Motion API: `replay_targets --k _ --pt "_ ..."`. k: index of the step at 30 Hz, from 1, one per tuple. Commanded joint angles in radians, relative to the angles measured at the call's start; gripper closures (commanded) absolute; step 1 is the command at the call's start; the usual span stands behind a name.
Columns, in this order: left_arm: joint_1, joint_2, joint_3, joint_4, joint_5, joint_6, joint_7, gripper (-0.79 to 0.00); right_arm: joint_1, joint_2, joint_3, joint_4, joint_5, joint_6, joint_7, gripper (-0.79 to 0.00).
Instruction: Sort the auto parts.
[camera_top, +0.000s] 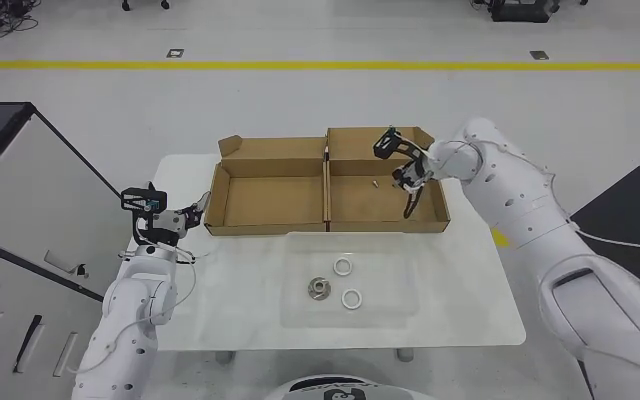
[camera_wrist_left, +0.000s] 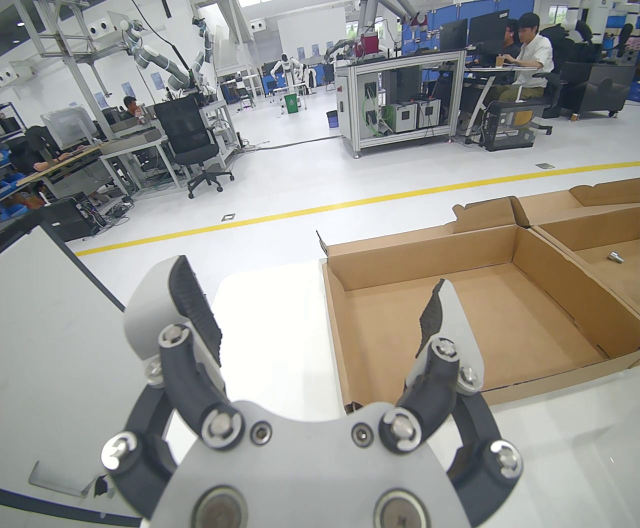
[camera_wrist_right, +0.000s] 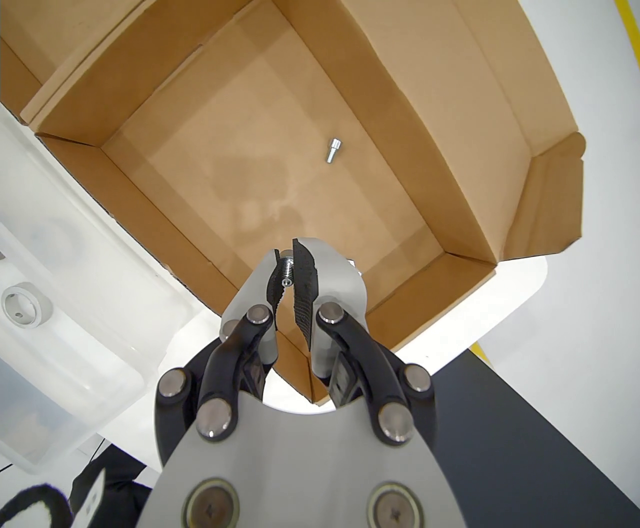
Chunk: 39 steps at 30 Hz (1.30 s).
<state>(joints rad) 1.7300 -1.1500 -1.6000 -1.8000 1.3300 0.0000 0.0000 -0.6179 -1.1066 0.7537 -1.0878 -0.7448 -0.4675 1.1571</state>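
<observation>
Two open cardboard boxes sit side by side at the back of the table: the left box (camera_top: 268, 200) and the right box (camera_top: 385, 200). My right gripper (camera_wrist_right: 289, 272) hangs over the right box (camera_wrist_right: 260, 150), shut on a small threaded bolt (camera_wrist_right: 286, 270). It shows in the top view as the right gripper (camera_top: 407, 207). Another bolt (camera_wrist_right: 331, 150) lies on that box's floor, also seen as a bolt (camera_top: 372, 183) and a bolt (camera_wrist_left: 615, 257). My left gripper (camera_wrist_left: 320, 310) is open and holds nothing, beside the left box's (camera_wrist_left: 475, 320) outer wall; from above the left gripper (camera_top: 197, 208).
A clear plastic tray (camera_top: 300, 300) at the table's front holds two white rings (camera_top: 343, 267), (camera_top: 352, 298) and a metal flanged part (camera_top: 319, 289). A white ring (camera_wrist_right: 25, 304) shows through the tray wall. A grey panel (camera_top: 40, 180) stands left of the table.
</observation>
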Motion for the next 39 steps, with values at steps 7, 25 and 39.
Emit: replay_targets --k 7,25,39 --pt "0.000 0.000 0.000 0.000 0.000 0.000 0.000 -0.785 -0.012 -0.013 -0.027 0.047 -0.013 0.026 -0.012 0.000" --pt "0.000 0.000 0.000 0.000 0.000 0.000 0.000 -0.785 -0.024 -0.036 -0.071 0.131 -0.089 0.070 -0.038 0.000" --pt "0.000 0.000 0.000 0.000 0.000 0.000 0.000 -0.785 -0.029 -0.050 -0.078 0.171 -0.099 0.073 -0.046 0.000"
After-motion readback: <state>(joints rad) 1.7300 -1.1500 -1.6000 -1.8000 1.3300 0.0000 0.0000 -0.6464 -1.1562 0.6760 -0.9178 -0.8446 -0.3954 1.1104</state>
